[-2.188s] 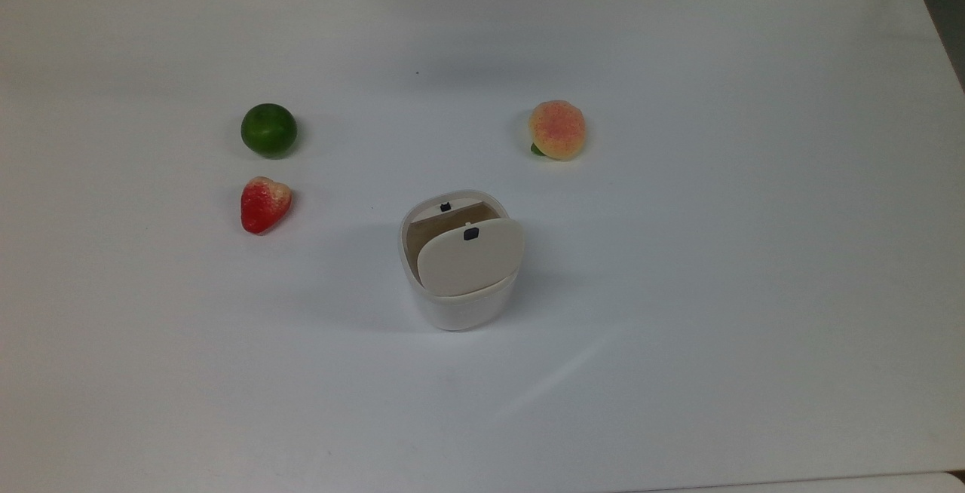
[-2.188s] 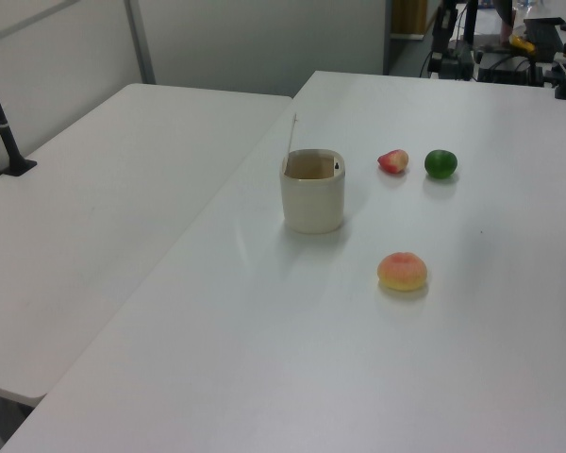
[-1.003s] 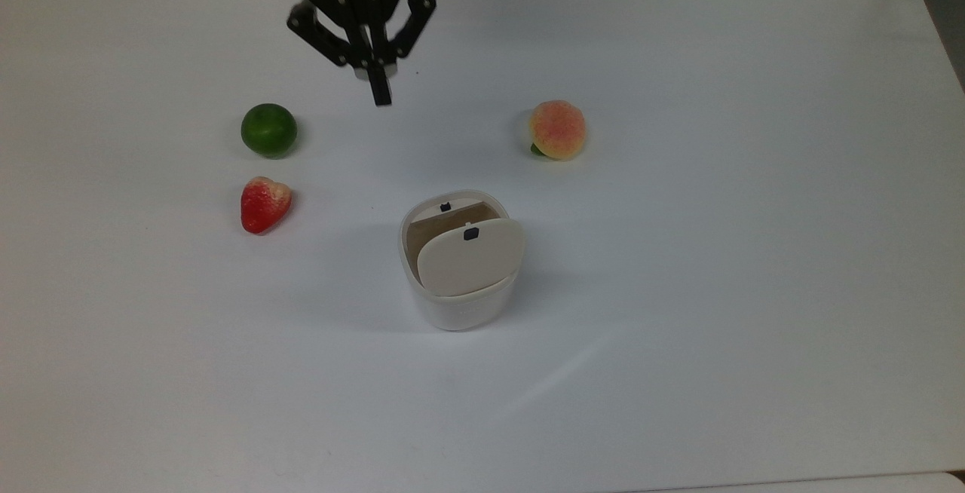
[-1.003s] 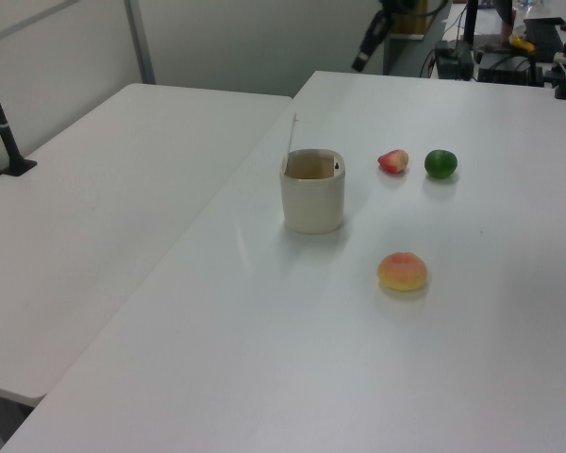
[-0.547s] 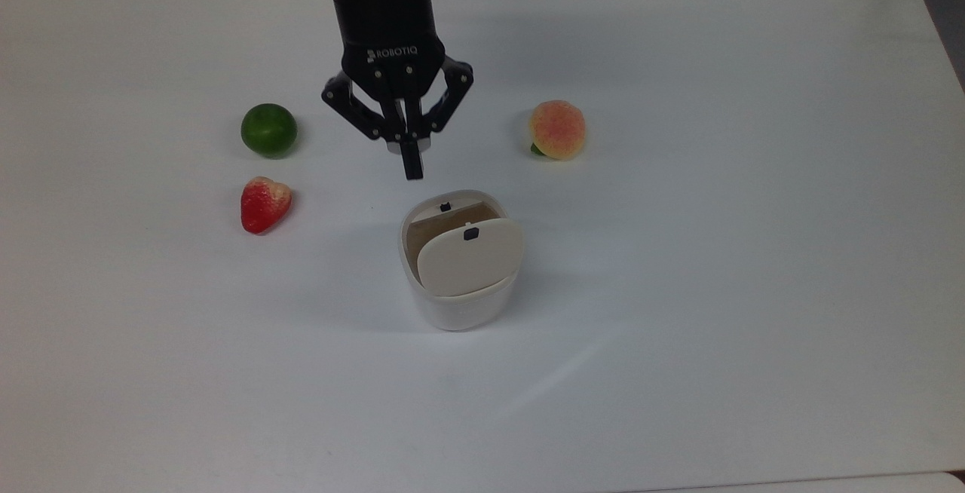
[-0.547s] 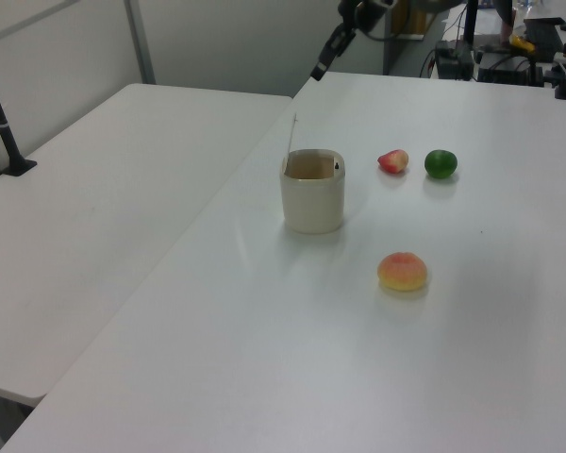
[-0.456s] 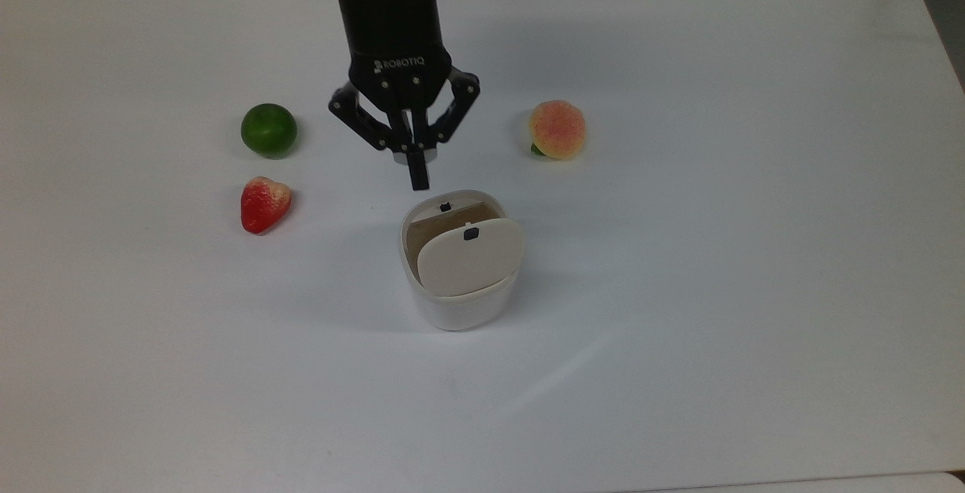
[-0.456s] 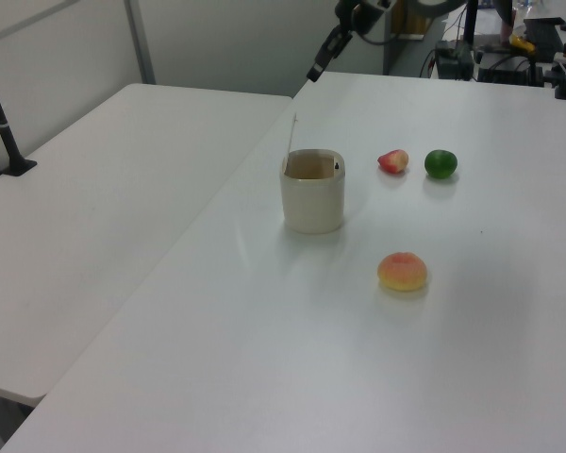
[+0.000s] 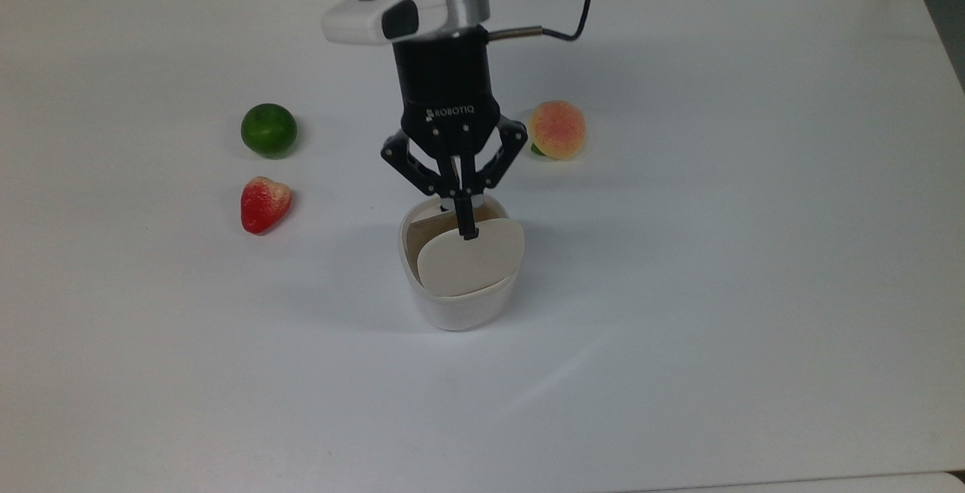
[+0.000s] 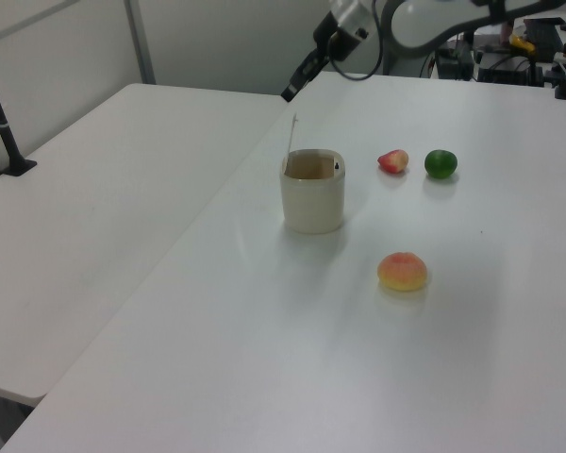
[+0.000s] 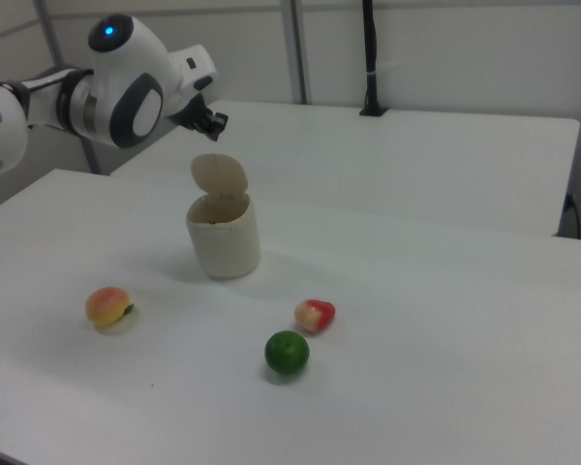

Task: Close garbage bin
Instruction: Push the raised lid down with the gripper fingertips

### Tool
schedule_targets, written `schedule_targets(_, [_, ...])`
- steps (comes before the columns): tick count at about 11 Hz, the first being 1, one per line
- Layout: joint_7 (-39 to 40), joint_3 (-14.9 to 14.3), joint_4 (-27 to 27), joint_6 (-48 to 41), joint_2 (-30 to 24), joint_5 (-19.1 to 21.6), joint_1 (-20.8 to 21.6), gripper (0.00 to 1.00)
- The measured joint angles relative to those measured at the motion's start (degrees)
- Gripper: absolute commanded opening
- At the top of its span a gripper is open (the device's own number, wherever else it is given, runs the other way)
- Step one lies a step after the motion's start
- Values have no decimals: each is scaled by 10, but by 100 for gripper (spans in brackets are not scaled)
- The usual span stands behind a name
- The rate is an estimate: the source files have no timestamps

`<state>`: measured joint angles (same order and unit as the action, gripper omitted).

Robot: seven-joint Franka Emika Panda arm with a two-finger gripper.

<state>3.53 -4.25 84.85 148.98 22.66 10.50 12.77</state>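
So the garbage bin [image 9: 460,293] sits pretty much dead centre of the white desk [image 9: 716,252] in the top view, a small white rounded tub. Its cream lid [image 9: 469,258] is up and open, standing roughly upright on its hinge. In the right view you can see the lid [image 11: 219,175] sticking up above the rim, and in the left view it's edge-on, just a thin line [image 10: 290,133] at the tub's 11 o'clock. The brownish inside of the bin [image 10: 311,192] is visible there too.

The gripper [image 9: 466,225] is a black one with ROBOTIQ printed on it, hanging from the white arm. Its two fingers are pressed right together into one thin point, nothing between them. In the top view that tip lands right at the top edge of the lid, at about 12 o'clock on the bin. Whether it's actually touching the lid I can't tell; in the left view the gripper [image 10: 291,92] looks a bit above and apart from the lid's top edge.

Fruit scattered around (top view, clock directions from the bin): a lime [image 9: 268,130] at 10 o'clock, a strawberry [image 9: 264,203] below it near 9 o'clock, and a peach [image 9: 557,130] around 1 o'clock, just beside the gripper's body.
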Motion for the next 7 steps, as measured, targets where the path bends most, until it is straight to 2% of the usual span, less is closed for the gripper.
schedule_targets(7, [0,0,0,26,23,0,9,0])
